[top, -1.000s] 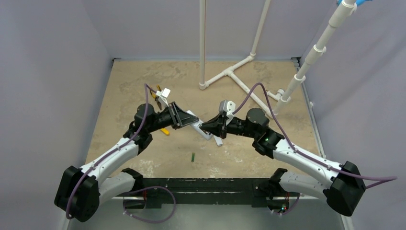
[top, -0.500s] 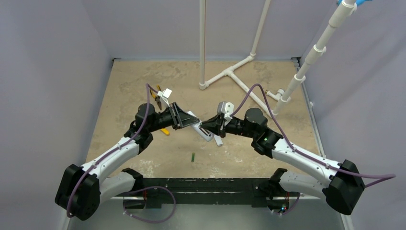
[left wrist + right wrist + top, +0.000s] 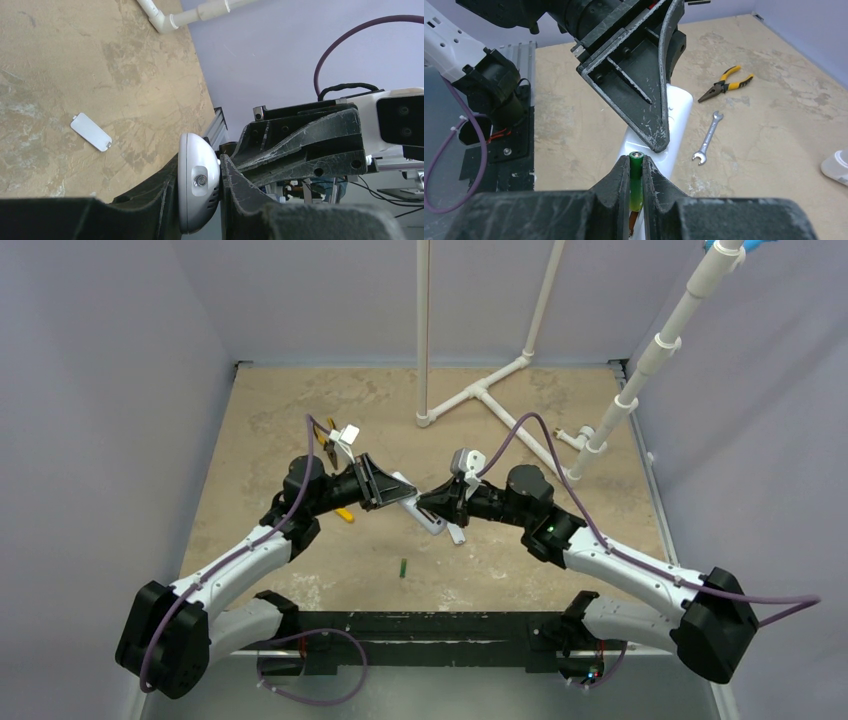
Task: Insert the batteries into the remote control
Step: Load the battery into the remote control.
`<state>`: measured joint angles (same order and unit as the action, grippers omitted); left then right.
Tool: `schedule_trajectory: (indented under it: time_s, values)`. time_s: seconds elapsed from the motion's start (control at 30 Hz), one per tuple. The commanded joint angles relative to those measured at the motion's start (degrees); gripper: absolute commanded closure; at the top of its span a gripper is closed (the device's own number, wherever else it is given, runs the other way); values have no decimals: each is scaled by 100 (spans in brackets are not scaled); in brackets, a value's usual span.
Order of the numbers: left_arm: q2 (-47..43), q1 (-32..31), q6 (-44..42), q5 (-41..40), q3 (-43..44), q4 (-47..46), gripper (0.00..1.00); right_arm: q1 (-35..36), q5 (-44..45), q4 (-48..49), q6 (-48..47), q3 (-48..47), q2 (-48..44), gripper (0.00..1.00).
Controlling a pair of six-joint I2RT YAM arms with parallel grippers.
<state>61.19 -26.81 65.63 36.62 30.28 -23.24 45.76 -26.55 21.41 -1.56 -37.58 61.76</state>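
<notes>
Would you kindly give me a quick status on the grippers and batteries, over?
Left gripper shut on remote. Right gripper shut on one battery, near the remote. Second battery loose on table, cover too.

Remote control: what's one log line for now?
left hand: holds remote control | right hand: holds battery near it | other battery: on table

Right arm (image 3: 610, 565): elbow and wrist displaced slightly leftward since the earlier views. The right gripper (image 3: 424, 502), closed on a battery (image 3: 636, 177), now lies marginally nearer the remote control (image 3: 432, 523).
</notes>
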Motion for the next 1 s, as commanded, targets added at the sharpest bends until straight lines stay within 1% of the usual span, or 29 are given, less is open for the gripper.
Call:
schedule_trajectory:
  time_s: [0.0, 0.1, 0.3, 0.37, 0.57, 0.97]
  values:
    - [-31, -41, 108, 75, 180, -442, 100, 3, 82, 90, 256, -82, -3, 100]
    - [-28, -36, 115, 73, 184, -443, 100, 9, 92, 44, 266, -46, -36, 100]
    - [-10, -37, 121, 73, 219, -452, 100, 6, 380, -227, 190, 10, -112, 100]
    - [-9, -41, 125, 81, 235, -441, 100, 6, 436, -348, -18, 10, -157, 100]
    - [34, -39, 119, 91, 259, -454, 100, 4, 699, -558, -117, 93, -219, 100]
    - [106, -43, 134, 86, 309, -469, 100, 3, 835, -937, -241, 77, -183, 100]
